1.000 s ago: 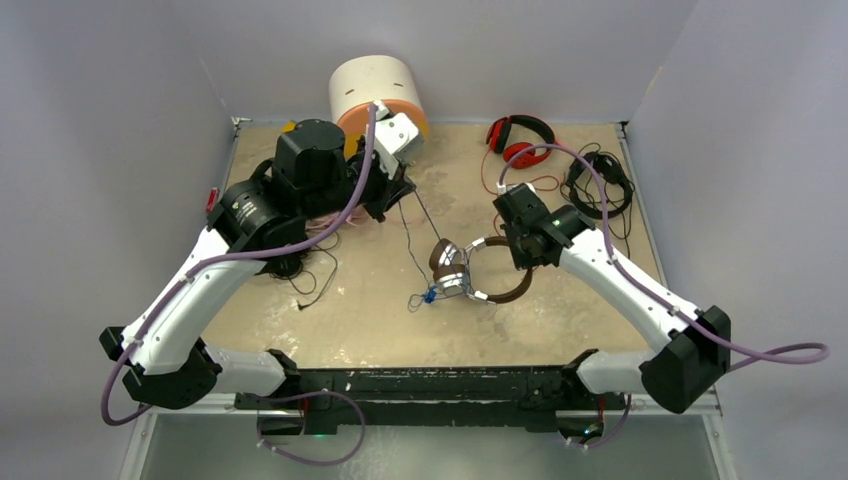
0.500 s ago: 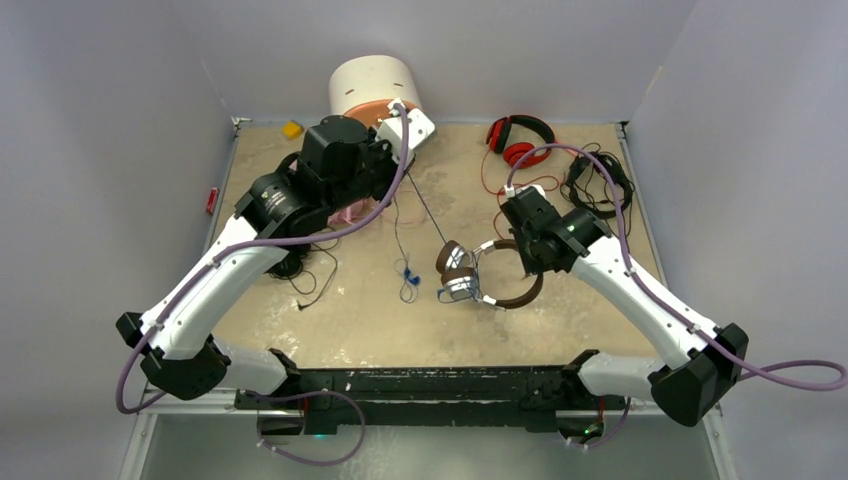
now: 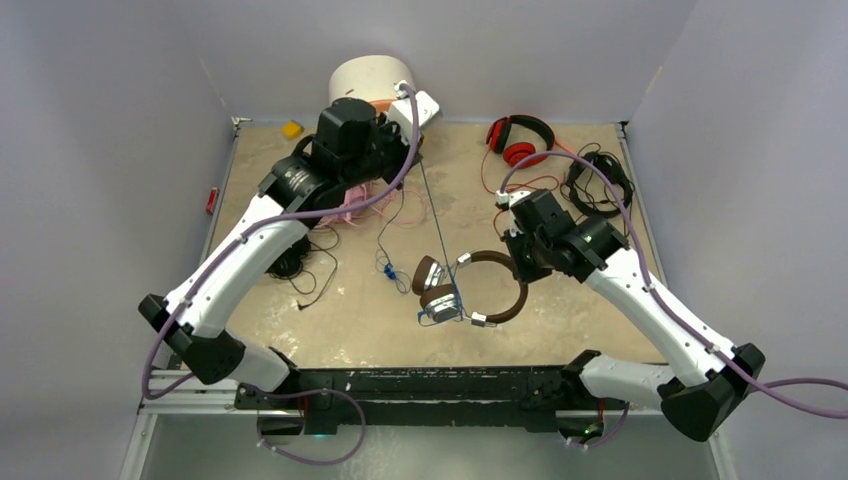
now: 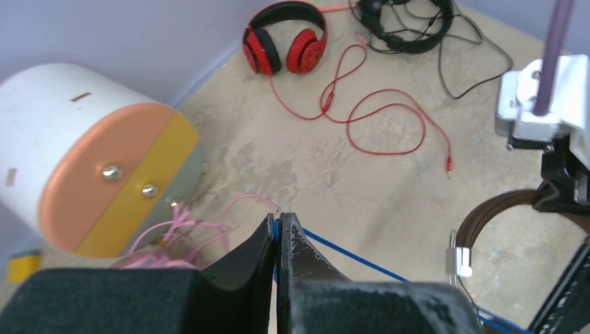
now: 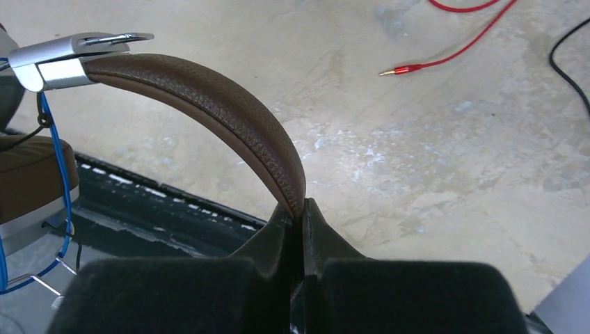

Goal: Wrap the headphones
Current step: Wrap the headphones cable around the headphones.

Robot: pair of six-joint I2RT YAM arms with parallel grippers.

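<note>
Left wrist: left gripper (image 4: 279, 233) pinched shut on blue cable (image 4: 348, 255). Right wrist: right gripper (image 5: 301, 212) clamps brown headphones (image 5: 209, 97) band. Top: cable taut mid-frame.

Fixed overhead view facing down, two close wrist views (each angled downward), all sharing the brown headphones (image 3: 430, 272)

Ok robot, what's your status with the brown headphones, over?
Left gripper shut on blue cable, taut. Right gripper shut on brown headphones, at the band. Red cable loose on table nearby.
</note>
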